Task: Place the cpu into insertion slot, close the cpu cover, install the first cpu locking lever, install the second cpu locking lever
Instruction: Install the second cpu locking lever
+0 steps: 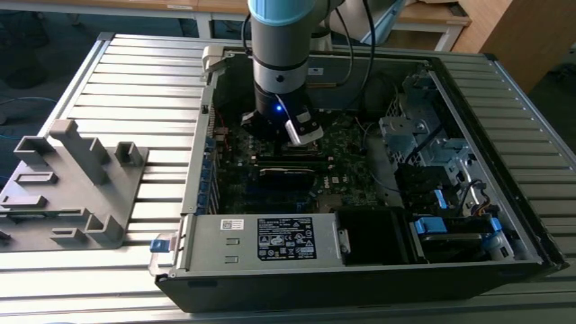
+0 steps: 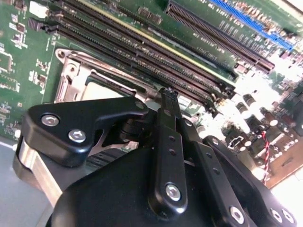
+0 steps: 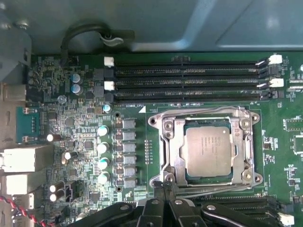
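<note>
CPU (image 3: 208, 150), its dull grey metal top facing up, sits flat inside the insertion slot (image 3: 176, 180) on the green motherboard (image 3: 71, 118), and the silver cpu cover (image 3: 173, 146) lies down around it, framing the chip through its cut-out centre. In the first wrist view the gripper (image 3: 164, 183) is at one edge of the socket, its black fingers drawn tight together with no gap between their tips, which meet right at the cover's rim; whether they pinch a thin locking lever there cannot be made out, since the fingertips hide that spot. In the second wrist view the gripper (image 2: 169, 94) blocks most of the socket, so just a corner of the cover (image 2: 71, 78) and a pale patch of the chip (image 2: 102, 90) peek past the black linkage, with the long memory slots (image 2: 142, 52) beyond. In the exterior view the arm (image 1: 280, 54) reaches down into the open computer case (image 1: 378, 270) and screens the socket area; a grey plastic fixture (image 1: 77, 182) stands on the slatted table (image 1: 135, 74) at the exterior view's left.
</note>
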Available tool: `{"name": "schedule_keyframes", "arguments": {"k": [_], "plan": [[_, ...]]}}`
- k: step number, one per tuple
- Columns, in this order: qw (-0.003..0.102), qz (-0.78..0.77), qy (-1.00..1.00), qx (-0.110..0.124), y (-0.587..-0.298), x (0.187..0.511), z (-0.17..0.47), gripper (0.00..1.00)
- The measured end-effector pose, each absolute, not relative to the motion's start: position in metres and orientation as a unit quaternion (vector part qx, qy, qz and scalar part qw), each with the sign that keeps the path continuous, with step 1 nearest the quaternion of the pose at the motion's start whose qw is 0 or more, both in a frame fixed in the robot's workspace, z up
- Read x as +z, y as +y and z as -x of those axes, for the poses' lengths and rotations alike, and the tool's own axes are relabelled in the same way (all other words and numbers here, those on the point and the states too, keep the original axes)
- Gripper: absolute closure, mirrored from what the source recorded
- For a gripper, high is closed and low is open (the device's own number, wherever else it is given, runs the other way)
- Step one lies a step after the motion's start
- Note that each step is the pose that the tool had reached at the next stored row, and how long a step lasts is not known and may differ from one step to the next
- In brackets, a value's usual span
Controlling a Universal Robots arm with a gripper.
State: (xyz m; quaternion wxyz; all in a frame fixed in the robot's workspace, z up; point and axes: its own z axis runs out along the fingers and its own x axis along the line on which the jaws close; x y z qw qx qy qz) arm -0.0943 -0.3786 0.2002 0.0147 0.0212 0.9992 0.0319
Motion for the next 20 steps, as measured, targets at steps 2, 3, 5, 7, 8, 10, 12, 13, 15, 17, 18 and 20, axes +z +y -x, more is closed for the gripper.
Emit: {"name": "schedule_keyframes", "arguments": {"k": [2,3,5,7,8,10,12,13,15,17,18,20], "plan": [[0.015,-0.021,0.999,0.041,-0.379,0.2,0.094,0.89],[0.015,-0.021,0.999,0.044,-0.379,0.2,0.094,0.89],[0.015,-0.021,0.999,0.046,-0.38,0.2,0.094,0.89],[0.014,-0.021,0.999,0.047,-0.382,0.2,0.095,0.89],[0.014,-0.021,0.999,0.047,-0.382,0.199,0.095,0.89],[0.014,-0.021,0.998,0.05,-0.384,0.199,0.096,0.89],[0.014,-0.022,0.998,0.056,-0.386,0.199,0.097,0.89],[0.014,-0.022,0.998,0.061,-0.386,0.199,0.097,0.89],[0.015,-0.022,0.997,0.073,-0.387,0.198,0.098,0.89],[0.014,-0.022,0.996,0.085,-0.388,0.199,0.098,0.89],[0.014,-0.022,0.996,0.087,-0.388,0.199,0.098,0.89],[0.014,-0.022,0.996,0.09,-0.389,0.199,0.098,0.89]]}}
